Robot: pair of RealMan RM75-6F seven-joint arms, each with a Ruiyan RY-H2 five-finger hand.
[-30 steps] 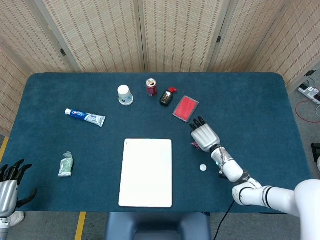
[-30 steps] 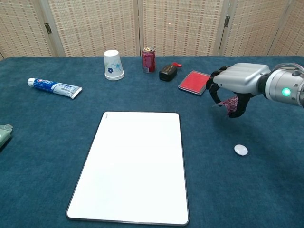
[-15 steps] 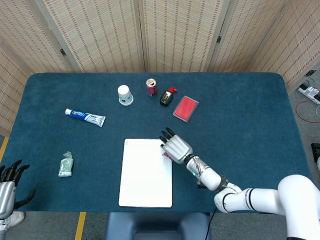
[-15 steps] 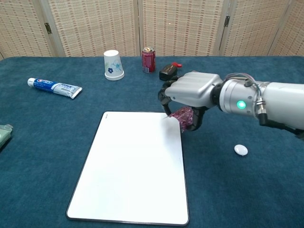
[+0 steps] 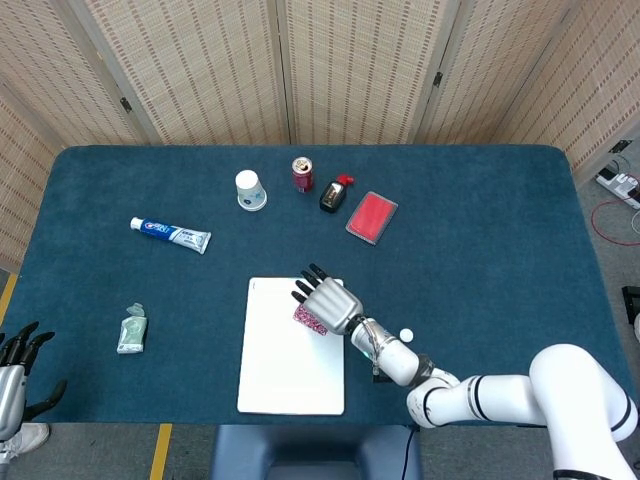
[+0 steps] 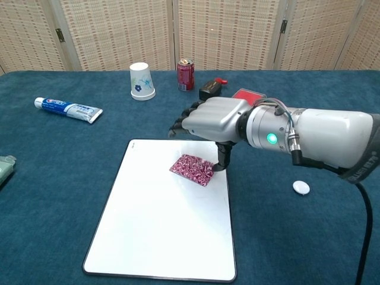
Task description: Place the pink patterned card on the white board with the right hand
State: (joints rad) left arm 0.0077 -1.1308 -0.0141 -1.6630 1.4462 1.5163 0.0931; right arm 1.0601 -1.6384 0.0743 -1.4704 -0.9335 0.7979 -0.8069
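The pink patterned card lies on the upper part of the white board, near its right edge. My right hand hovers just over it with the fingers stretched forward and apart, and the thumb points down beside the card's right corner. From the head view the card peeks out below the right hand on the board. My left hand hangs off the table's front left corner, fingers apart and holding nothing.
A toothpaste tube, a paper cup, a red can, a black object and a red case line the far side. A small white disc lies right of the board. A green packet sits at the left.
My right hand carried the card leftward from beside the red case onto the board. Its fingers have uncurled, and the card now lies on the board.
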